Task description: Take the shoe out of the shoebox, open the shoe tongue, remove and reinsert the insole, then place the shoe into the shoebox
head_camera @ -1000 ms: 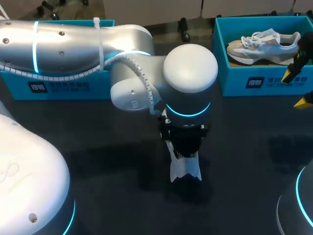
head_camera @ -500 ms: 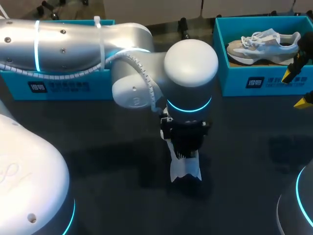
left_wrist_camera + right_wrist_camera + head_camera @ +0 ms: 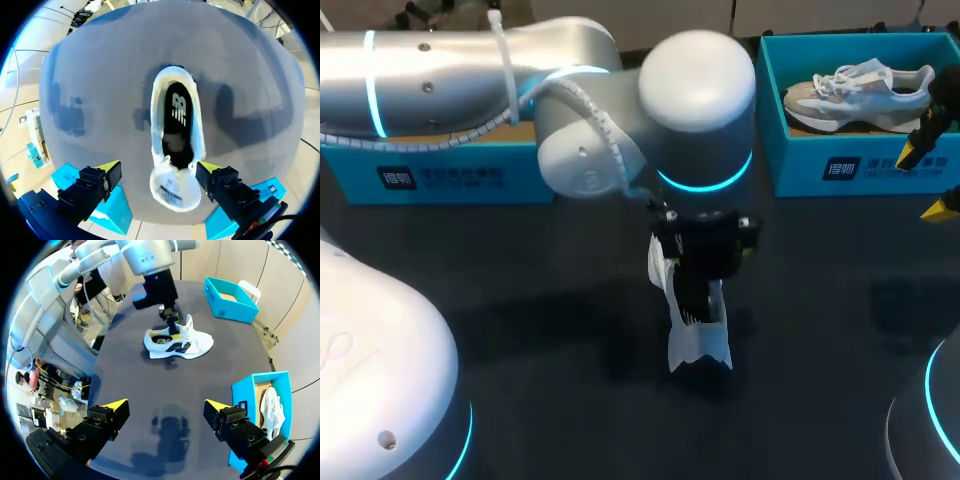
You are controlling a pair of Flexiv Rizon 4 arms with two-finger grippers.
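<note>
The shoe [image 3: 159, 131] stands on the table [image 3: 520, 300] under the left gripper [image 3: 159, 168], whose 2 fingers are spread wide and seemingly empty, the right gripper [image 3: 166, 405] likewise; the insole [image 3: 178, 120] looks thin, light and floppy, best pinched at its heel edge.
</note>
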